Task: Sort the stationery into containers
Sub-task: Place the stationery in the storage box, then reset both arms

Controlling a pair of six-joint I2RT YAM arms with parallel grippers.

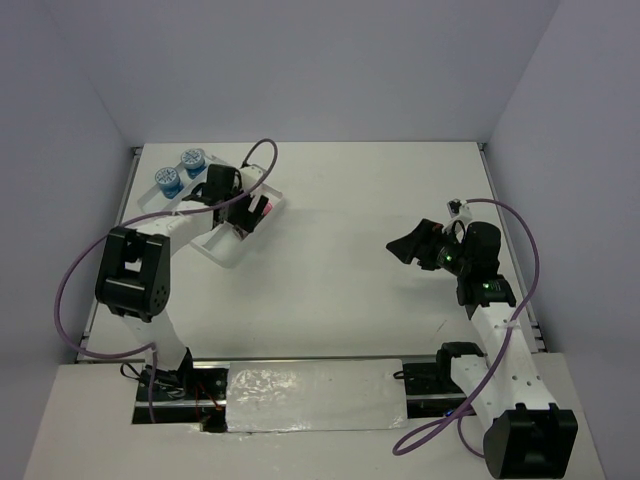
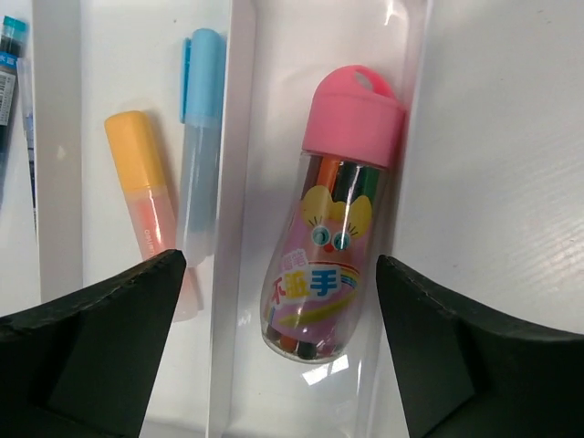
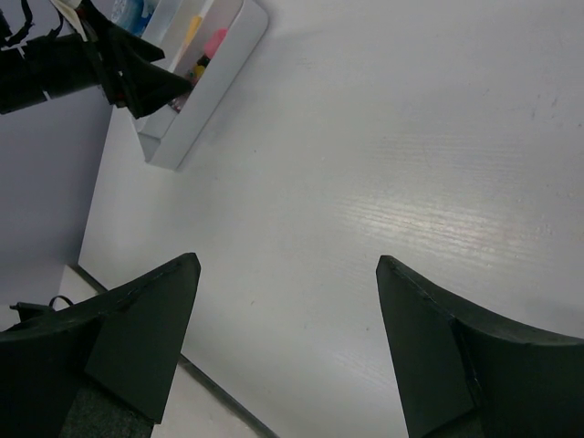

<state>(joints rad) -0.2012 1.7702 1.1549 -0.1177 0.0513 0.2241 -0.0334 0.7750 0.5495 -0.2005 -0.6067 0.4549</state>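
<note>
In the left wrist view our left jaws stand wide, gripping nothing; between them, touching neither, the pink-capped tube (image 2: 333, 210) lies cap away from us in the edge compartment of the white tray (image 2: 239, 164); the next compartment holds the orange-yellow marker (image 2: 141, 192) beside the light-blue marker (image 2: 201, 155); pens (image 2: 9, 82) barely show at that frame's left edge; the top view shows the two blue-white rolls (image 1: 168, 181) at the tray's far-left corner; the right wrist view shows our right jaws parted and empty over bare desk (image 3: 383, 146), well apart from the tray.
</note>
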